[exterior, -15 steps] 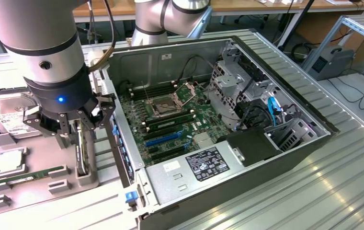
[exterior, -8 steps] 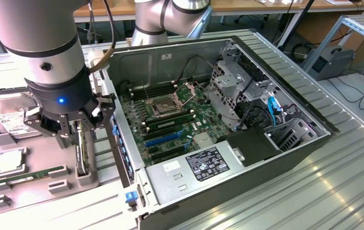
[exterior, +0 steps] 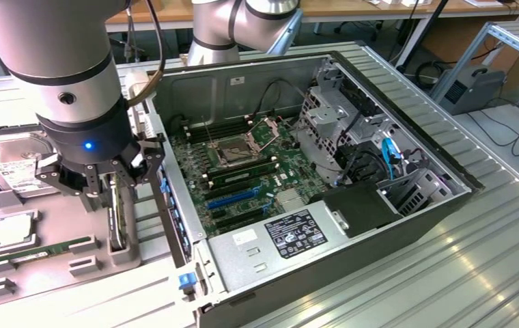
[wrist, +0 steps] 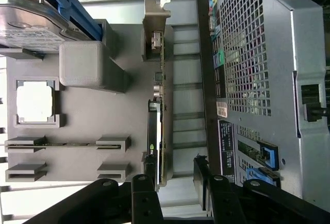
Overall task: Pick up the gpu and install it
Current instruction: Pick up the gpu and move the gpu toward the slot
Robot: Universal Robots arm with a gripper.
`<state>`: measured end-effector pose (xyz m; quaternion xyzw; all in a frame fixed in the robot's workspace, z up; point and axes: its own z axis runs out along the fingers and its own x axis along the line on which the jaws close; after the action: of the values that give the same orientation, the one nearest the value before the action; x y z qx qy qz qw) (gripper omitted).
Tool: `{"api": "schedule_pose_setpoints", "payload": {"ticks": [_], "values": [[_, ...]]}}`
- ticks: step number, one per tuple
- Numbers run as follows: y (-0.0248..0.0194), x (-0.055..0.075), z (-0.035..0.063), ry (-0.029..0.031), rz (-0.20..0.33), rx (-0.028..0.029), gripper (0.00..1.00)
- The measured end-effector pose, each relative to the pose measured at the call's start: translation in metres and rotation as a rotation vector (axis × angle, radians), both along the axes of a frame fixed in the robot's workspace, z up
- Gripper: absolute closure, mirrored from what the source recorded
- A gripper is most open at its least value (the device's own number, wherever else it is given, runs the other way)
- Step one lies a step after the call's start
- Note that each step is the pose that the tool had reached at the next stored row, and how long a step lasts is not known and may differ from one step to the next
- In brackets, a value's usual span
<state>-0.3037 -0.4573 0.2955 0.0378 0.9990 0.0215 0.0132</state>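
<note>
Black tool (exterior: 104, 183) is hovering part open, holding nothing, over the thin dark gpu card (wrist: 154, 126) standing on edge at the grey plastic tray's (wrist: 113, 121) case-side edge. Needs centring on the card before closing.

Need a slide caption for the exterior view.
Open claw poised over the gpu standing on edge in its gray holder, beside the open PC case.

Tool (wrist: 175, 185) part open here, fingers (wrist: 146, 195) either side of the gpu (wrist: 156, 131), which stands on edge in its grey holder (wrist: 124, 116), PC case (wrist: 258, 54) just beside.
</note>
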Motion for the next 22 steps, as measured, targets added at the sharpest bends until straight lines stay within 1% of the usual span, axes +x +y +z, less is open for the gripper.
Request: {"api": "schedule_pose_setpoints", "payload": {"ticks": [22], "values": [[0.0000, 0.0000, -0.0079, -0.0001, 0.000, 0.0000, 0.58]]}}
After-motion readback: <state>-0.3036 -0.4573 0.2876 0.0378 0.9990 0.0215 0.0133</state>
